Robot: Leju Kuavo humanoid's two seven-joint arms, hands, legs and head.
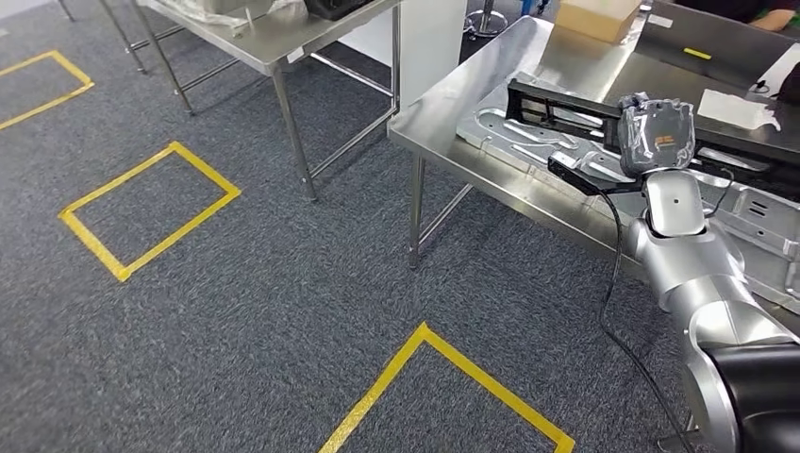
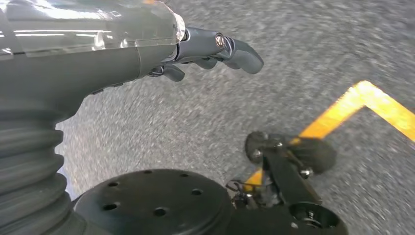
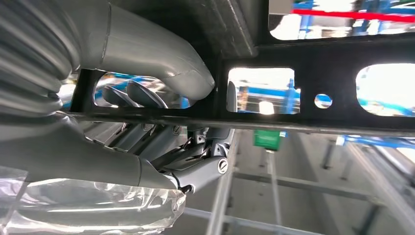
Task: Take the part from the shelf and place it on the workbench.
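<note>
Floor (image 1: 283, 283): dark grey speckled carpet, marked with yellow tape outlines (image 1: 146, 209), one rectangle mid-left, part of another at the far left edge, a corner near the bottom centre. Two stainless steel tables on thin legs: the surface (image 1: 443, 118) at right, a second table (image 1: 274, 47) at top centre with lower crossbars. Cardboard box (image 1: 596, 17) at the far end of the right surface. White panel (image 1: 429, 38) between the tables. Even overhead light, soft glare on the steel.
</note>
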